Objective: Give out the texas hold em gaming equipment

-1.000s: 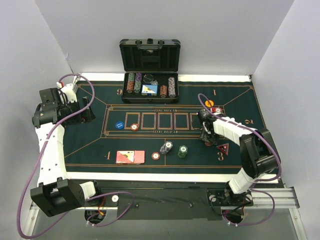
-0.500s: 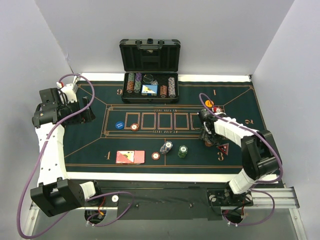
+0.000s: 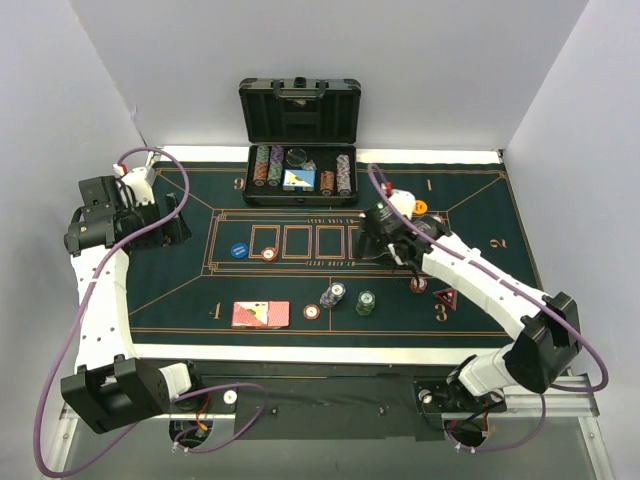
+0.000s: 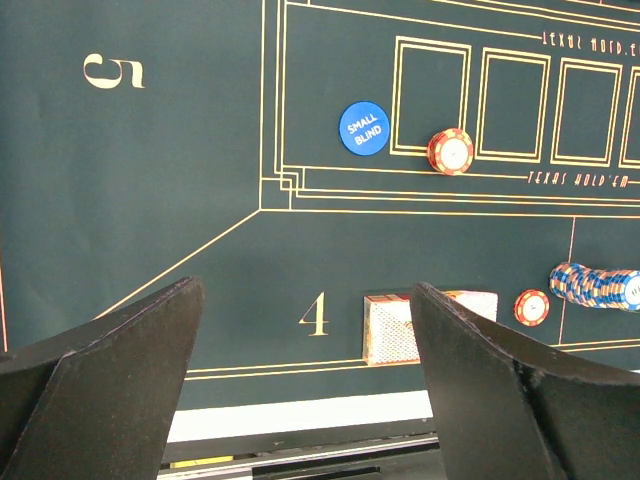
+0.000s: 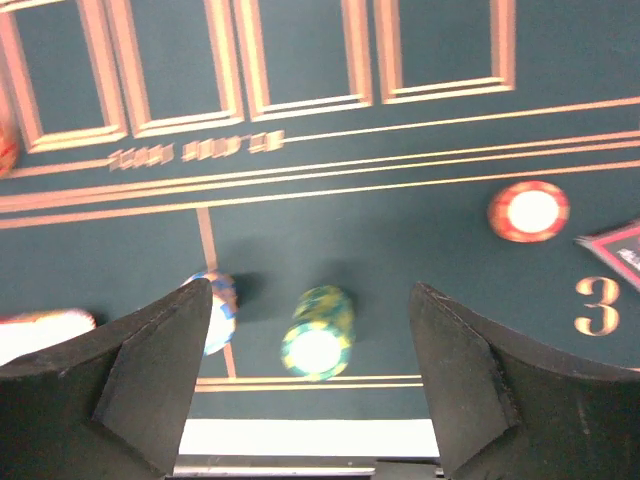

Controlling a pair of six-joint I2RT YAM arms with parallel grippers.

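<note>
My right gripper [image 3: 392,244] is open and empty, hovering over the felt right of the card boxes. Its wrist view shows a green chip stack [image 5: 318,333] between the open fingers, a grey-blue stack [image 5: 218,310] by the left finger, a red chip [image 5: 528,211] and the dark red triangular marker [image 5: 615,250] by the 3. My left gripper [image 3: 178,222] is open and empty at the far left. Its wrist view shows the blue disc [image 4: 363,128], a red chip [image 4: 450,152] and the red-backed cards [image 4: 395,328] by the 4. The orange disc [image 3: 420,207] lies near the 1.
The open black case [image 3: 300,170] with racked chip rows stands at the back centre. Another red chip [image 3: 312,312] lies right of the cards [image 3: 260,314]. The green felt mat [image 3: 180,290] covers the table, with grey walls on three sides.
My right arm has swung left and back, away from the 3 spot, with a red chip lying on the felt where it was. The left arm has not moved.
</note>
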